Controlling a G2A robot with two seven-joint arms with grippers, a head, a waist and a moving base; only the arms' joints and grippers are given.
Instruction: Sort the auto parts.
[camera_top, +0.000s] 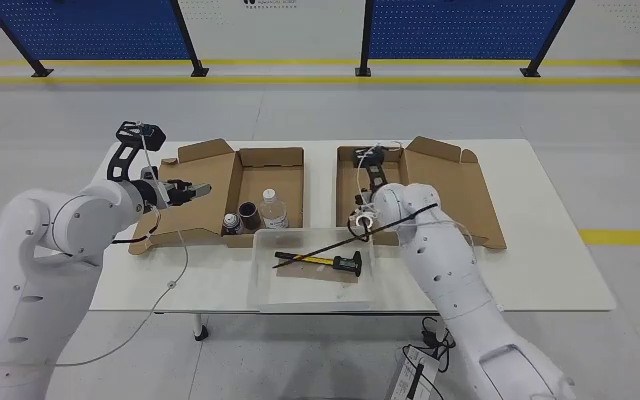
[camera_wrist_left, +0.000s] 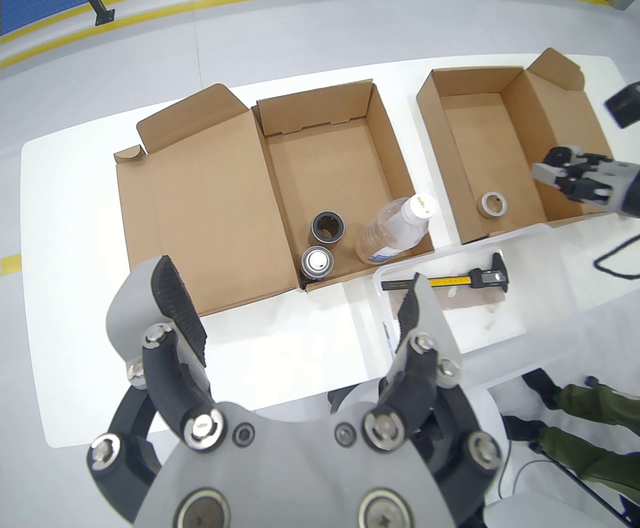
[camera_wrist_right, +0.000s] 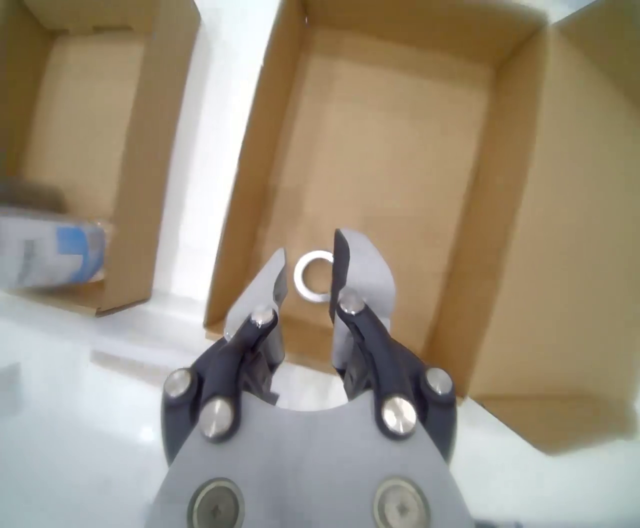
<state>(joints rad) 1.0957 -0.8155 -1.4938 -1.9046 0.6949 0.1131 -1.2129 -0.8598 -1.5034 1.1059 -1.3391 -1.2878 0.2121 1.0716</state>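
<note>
Where the surface (camera_top: 560, 270) lies nearest the robot, a clear tray (camera_top: 262, 285) sits at its front edge; all positions below are referred to this tray. Inside the tray, a caliper (camera_top: 320, 261) with a yellow scale lies flat on a brown liner, and neither arm touches it.

Just behind the tray's left half stands the left box (camera_wrist_left: 325, 165), with its lid folded out on the side away from the tray. The end of this box nearest the tray holds three items:
- a metal-topped can (camera_wrist_left: 316, 262) in the corner
- a black sleeve (camera_wrist_left: 327, 227) just to the right of the can
- a clear, white-capped bottle (camera_wrist_left: 395, 232) beside them, toward the tray's middle

Just behind the tray's right half stands the right box (camera_wrist_left: 480, 145). A pale ring (camera_wrist_right: 312, 275) lies flat on its floor, at the end nearest the tray. The right pincer (camera_wrist_right: 310, 245) hangs over that ring, just beyond the tray's far right corner, with fingers parted and nothing held.

The left pincer (camera_top: 198, 188) is well to the left of the tray, above the left box's folded-out lid. It is spread wide and empty.
</note>
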